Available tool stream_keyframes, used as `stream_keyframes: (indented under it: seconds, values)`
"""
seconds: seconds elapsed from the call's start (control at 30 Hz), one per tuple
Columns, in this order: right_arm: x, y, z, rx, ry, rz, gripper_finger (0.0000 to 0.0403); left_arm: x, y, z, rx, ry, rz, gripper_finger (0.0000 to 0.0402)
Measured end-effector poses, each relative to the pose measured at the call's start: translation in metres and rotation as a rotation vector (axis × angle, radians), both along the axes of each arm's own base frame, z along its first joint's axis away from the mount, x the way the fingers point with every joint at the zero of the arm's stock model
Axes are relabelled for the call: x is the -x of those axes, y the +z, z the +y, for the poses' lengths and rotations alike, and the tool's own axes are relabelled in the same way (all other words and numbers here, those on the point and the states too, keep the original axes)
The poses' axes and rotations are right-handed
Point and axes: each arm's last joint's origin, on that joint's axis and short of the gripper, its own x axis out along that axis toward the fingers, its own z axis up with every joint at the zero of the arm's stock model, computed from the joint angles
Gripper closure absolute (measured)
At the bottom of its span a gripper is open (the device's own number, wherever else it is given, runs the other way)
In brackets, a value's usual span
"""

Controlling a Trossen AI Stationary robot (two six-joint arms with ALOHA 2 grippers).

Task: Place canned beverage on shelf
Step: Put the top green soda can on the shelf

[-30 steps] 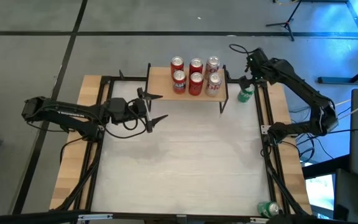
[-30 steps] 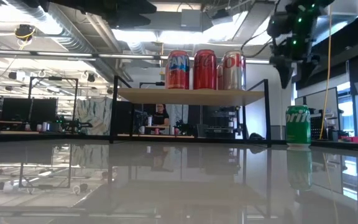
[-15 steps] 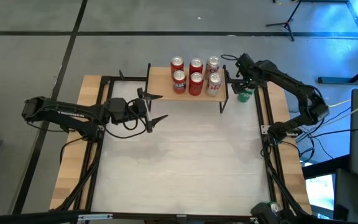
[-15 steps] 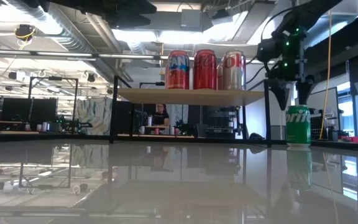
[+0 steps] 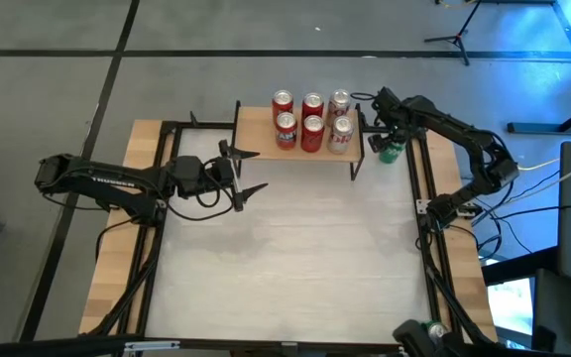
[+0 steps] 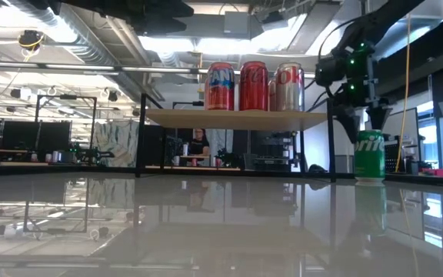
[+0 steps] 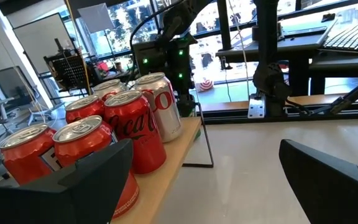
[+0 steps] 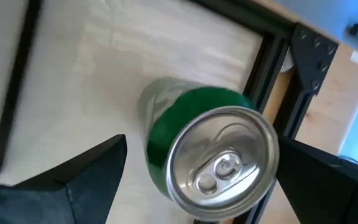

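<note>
A green can [image 6: 369, 155] stands upright on its base on the white table, right of the shelf; it also shows in the high view [image 5: 392, 151] and the right wrist view [image 8: 213, 149]. The shelf [image 5: 305, 149], light wood on black legs, carries several red and silver cans [image 5: 311, 124]. My right gripper [image 6: 364, 123] hangs open just above the green can's top, one finger on either side of it, not touching. My left gripper [image 5: 251, 171] is open and empty, level above the table left of the shelf.
Black frame rails [image 5: 419, 188] run along the table's sides close to the green can. Another green can [image 5: 432, 332] lies at the near right corner. The shelf's right part beside the silver cans [image 7: 194, 127] is bare wood. People sit in the room behind [image 6: 198, 142].
My right gripper has moved from higher up straight down, ending with its open fingers around the green can's top. The can has kept its place. My left arm has kept still.
</note>
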Motion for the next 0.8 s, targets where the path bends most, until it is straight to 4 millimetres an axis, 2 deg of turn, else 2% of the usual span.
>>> stream_keyframes:
  seconds: [0.27, 0.53, 0.67, 0.8]
  values:
    - [-0.002, -0.011, -0.003, -0.047, 0.001, 0.045, 0.0031, 0.000, 0.000, 0.000, 0.004, 0.000, 0.001, 0.0007]
    - [-0.002, -0.010, -0.002, -0.055, 0.031, 0.054, 0.0112, 0.000, 0.000, 0.000, 0.005, 0.000, 0.001, 0.0007]
    - [-0.001, -0.008, 0.001, -0.071, 0.065, 0.066, 0.0112, 0.000, 0.000, 0.000, 0.005, 0.000, 0.001, 0.0007]
    - [0.001, 0.001, 0.015, -0.104, 0.113, 0.070, 0.0111, 0.000, 0.000, 0.000, 0.005, 0.000, 0.001, 0.0007]
